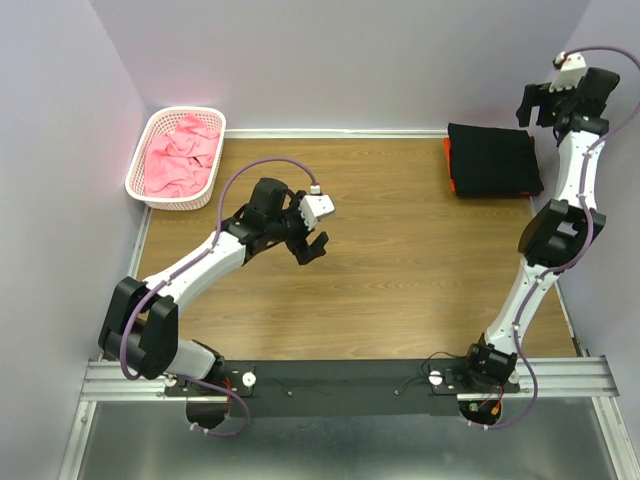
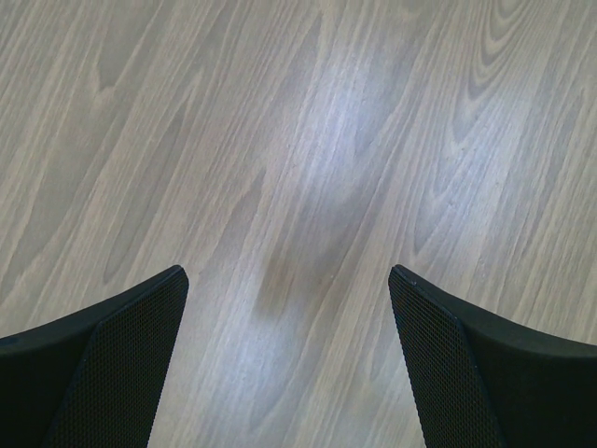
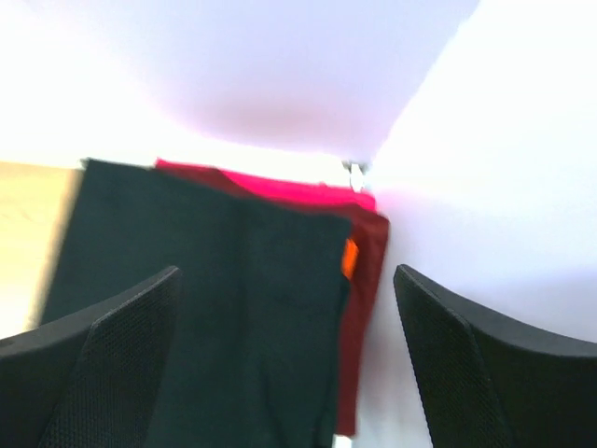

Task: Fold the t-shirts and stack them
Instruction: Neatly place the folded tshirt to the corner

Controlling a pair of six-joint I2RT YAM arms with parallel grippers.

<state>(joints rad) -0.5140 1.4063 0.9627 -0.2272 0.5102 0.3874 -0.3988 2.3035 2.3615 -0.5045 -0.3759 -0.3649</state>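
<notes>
The black t-shirt [image 1: 495,158] lies folded atop the stack at the surface's [image 1: 400,270] far right corner. The right end effector [image 1: 538,108] hangs above it, jaws wide and empty. The left end effector [image 1: 312,247] gapes over bare wood. Next, I'd say, comes fetching a pink t-shirt [image 1: 180,155] from the basket [image 1: 138,190], which only the overhead view shows. Only the right wrist view shows the maroon t-shirt [image 3: 366,280] underneath.

A white lattice basket [image 1: 186,110] stands in the far left corner of the wooden table [image 1: 400,260], close to the lilac walls [image 1: 350,60].

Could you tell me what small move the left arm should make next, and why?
Probably swing the open left gripper toward the basket: pink shirts lie there unfolded, while the black shirt already lies folded.
</notes>
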